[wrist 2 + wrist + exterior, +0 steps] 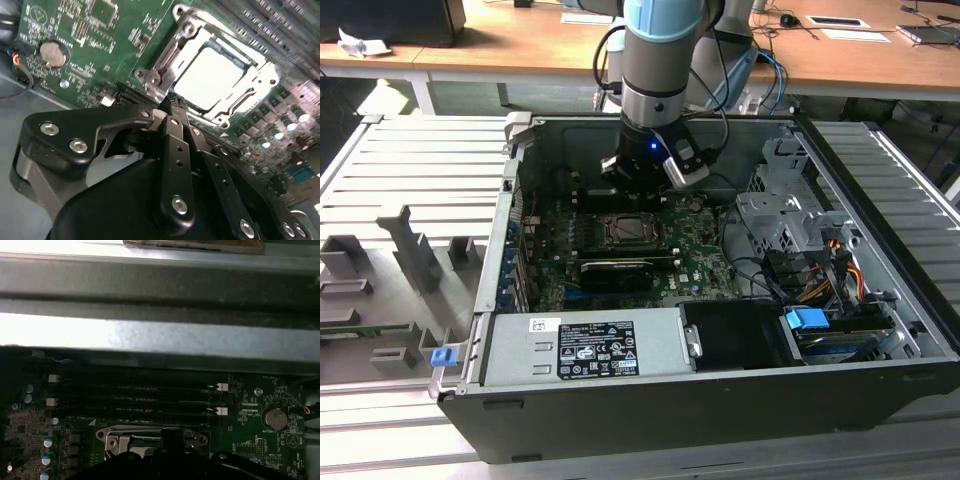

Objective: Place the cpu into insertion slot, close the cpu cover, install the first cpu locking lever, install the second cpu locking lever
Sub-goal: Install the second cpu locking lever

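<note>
The cpu [216, 76] sits in the slot under the lowered cover [165, 65]; the tool [167, 102], clenched and empty, hovers at its edge, centre frame.

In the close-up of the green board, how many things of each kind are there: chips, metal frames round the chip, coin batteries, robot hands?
cpu: 1
cpu cover: 1
coin battery: 1
hand: 1
Total: 4
</note>
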`<action>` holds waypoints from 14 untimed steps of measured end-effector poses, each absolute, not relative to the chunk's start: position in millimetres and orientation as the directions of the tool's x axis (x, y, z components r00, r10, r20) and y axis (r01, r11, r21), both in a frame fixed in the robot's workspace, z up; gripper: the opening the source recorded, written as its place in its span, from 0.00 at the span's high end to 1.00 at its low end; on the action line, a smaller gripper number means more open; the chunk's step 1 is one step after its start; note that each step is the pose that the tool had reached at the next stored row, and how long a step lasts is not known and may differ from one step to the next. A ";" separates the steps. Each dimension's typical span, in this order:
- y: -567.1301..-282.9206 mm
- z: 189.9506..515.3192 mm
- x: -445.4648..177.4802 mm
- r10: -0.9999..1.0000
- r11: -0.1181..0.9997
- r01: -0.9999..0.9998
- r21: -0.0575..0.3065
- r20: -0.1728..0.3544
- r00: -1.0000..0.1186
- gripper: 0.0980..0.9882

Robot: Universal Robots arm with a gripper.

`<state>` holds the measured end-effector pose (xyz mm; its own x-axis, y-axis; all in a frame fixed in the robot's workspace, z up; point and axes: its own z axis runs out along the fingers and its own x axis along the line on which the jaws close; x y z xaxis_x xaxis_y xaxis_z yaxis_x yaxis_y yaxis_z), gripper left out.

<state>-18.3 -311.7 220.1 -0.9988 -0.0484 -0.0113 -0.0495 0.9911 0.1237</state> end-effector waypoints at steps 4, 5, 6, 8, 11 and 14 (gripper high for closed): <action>-322.9 220.1 -18.3 -0.048 0.991 -0.049 0.124 -0.011 -0.999 0.99; -325.9 220.2 -18.3 -0.049 0.991 -0.050 0.124 -0.011 -0.999 0.99; -326.9 222.0 -18.3 -0.049 0.991 -0.050 0.124 -0.011 -0.999 0.99; -327.2 228.0 -18.4 -0.048 0.991 -0.049 0.124 -0.011 -0.999 0.99; -327.2 244.1 -18.3 -0.048 0.991 -0.049 0.124 -0.011 -0.999 0.99; -332.5 251.6 -18.5 -0.049 0.991 -0.050 0.123 -0.011 -0.999 0.99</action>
